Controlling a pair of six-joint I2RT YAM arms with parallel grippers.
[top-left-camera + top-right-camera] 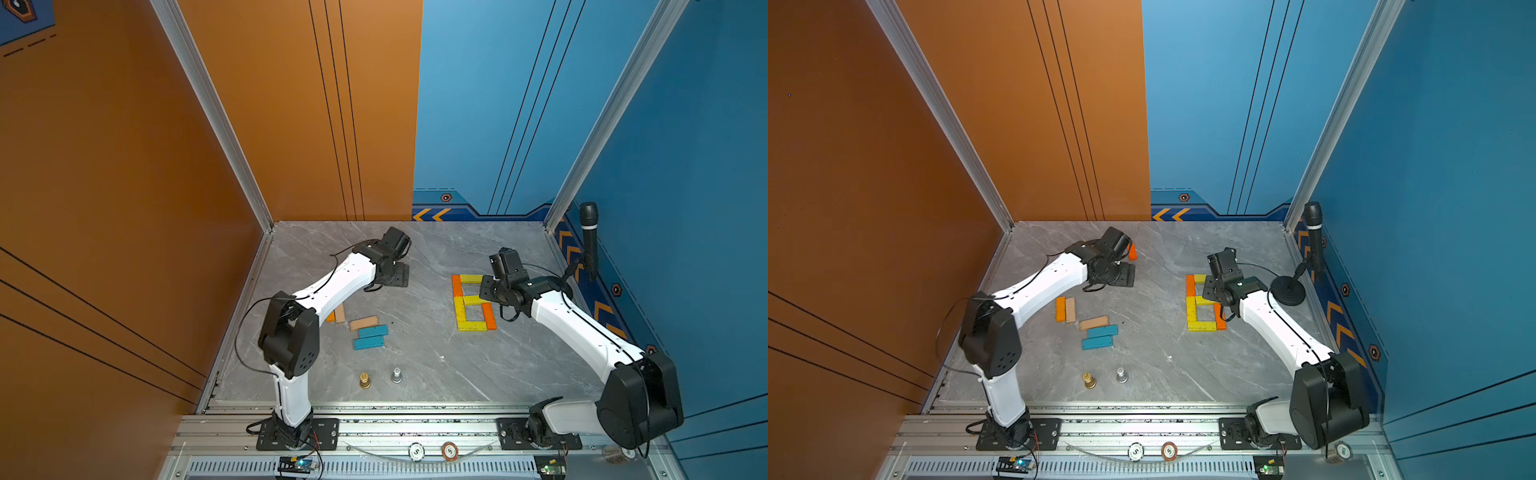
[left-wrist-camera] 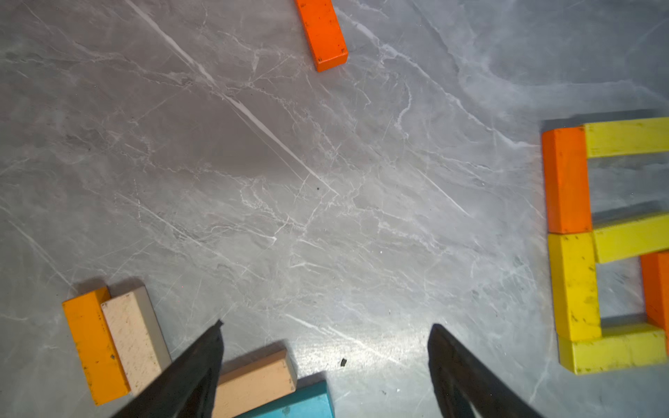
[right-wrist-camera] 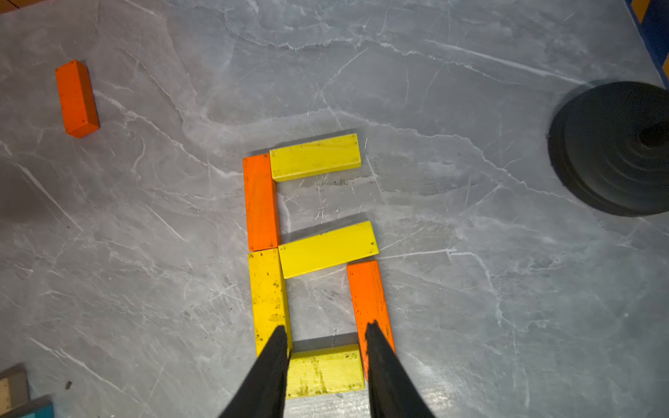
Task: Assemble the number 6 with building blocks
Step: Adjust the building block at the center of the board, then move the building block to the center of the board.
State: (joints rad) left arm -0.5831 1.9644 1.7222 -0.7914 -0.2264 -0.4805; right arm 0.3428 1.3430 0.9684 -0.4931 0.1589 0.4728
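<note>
Orange and yellow are making up the whole figure: six flat wooden building blocks are lying on the grey marbled desk (image 3: 470, 289) as a squared 6, directly beneath and just ahead of the right tool (image 3: 326, 325). That tool's black fingers (image 3: 275, 362) are standing apart and seem to be gripping nothing; they are hovering over the yellow bottom block (image 3: 325, 372), which is showing in the gap between them. The yellow lower upright block (image 3: 268, 296) and the orange side block (image 3: 367, 296) are running forward past either fingertip, the slightly skewed yellow middle block (image 3: 327, 249) is lying further ahead, and the orange upper upright block (image 3: 260, 202) and yellow top block (image 3: 315, 157) are lying furthest out. The left tool (image 2: 326, 324) is hanging well apart from the figure, its fingers spread wide and empty, with a spare tan block (image 2: 253, 383) and a teal block (image 2: 300, 401) lying close under it and a loose orange block (image 2: 322, 32) lying out ahead. Judging by the layout, the placing step is finishing and the 6 is reading as complete. The next move is probably calling for a straight lift of the right tool, clear of the loop, and perhaps a gentle nudge squaring the middle block.
</note>
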